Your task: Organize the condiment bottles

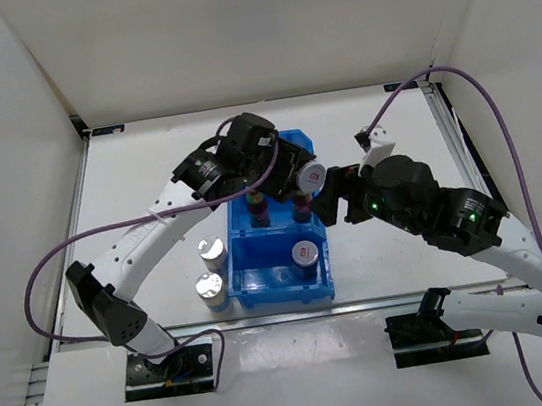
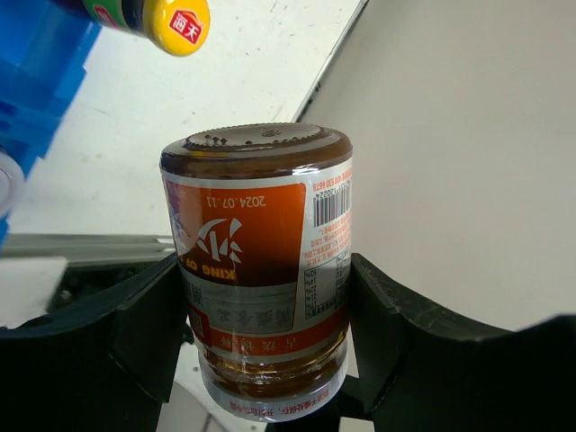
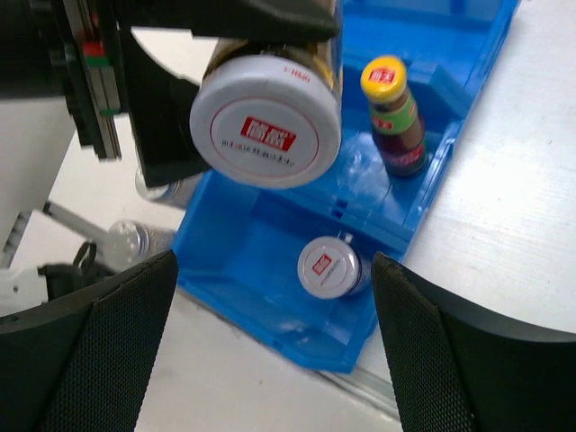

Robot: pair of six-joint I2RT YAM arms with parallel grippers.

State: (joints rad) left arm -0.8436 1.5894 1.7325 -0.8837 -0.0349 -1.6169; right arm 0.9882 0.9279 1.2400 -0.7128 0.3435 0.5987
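Observation:
My left gripper is shut on a stubby shaker with an orange-red label, held tilted in the air above the blue bin. Its silver, red-marked cap faces my right gripper, which is open, empty and just right of it. Two slim dark bottles stand in the bin's middle compartment; one's yellow cap shows. Another red-marked shaker stands in the near compartment. Two plain silver-capped shakers stand on the table left of the bin.
The bin's far compartment is mostly hidden under the left wrist. White walls enclose the table at the back and sides. A purple cable loops from each arm. The table's near edge rail runs just below the bin.

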